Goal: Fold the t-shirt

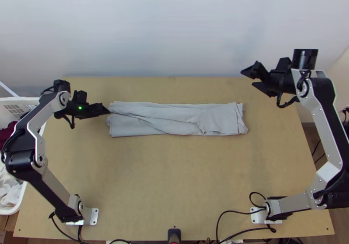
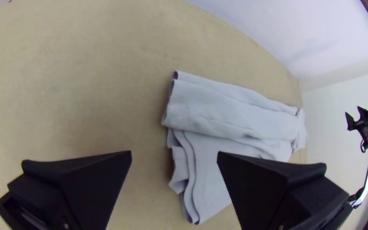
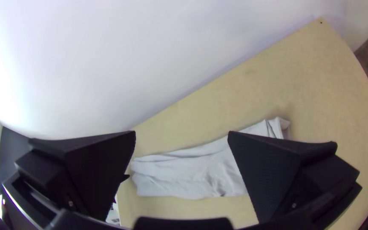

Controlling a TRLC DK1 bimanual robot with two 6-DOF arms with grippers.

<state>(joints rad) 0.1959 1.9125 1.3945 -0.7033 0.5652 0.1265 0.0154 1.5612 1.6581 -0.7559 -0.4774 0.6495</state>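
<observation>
T-shirt (image 1: 174, 120), a long strip on the table (image 1: 174, 178), lies just ahead of left pincer (image 2: 174, 153), apart from right pincer (image 1: 247, 78), both wide and empty; lengthwise folding seems done, the next move likely calling for pinching an end and doubling the strip crosswise.

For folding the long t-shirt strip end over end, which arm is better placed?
Left, I judge: the left claw is open and appears beside one end of the t-shirt, while the right claw hangs farther from the other end.
</observation>
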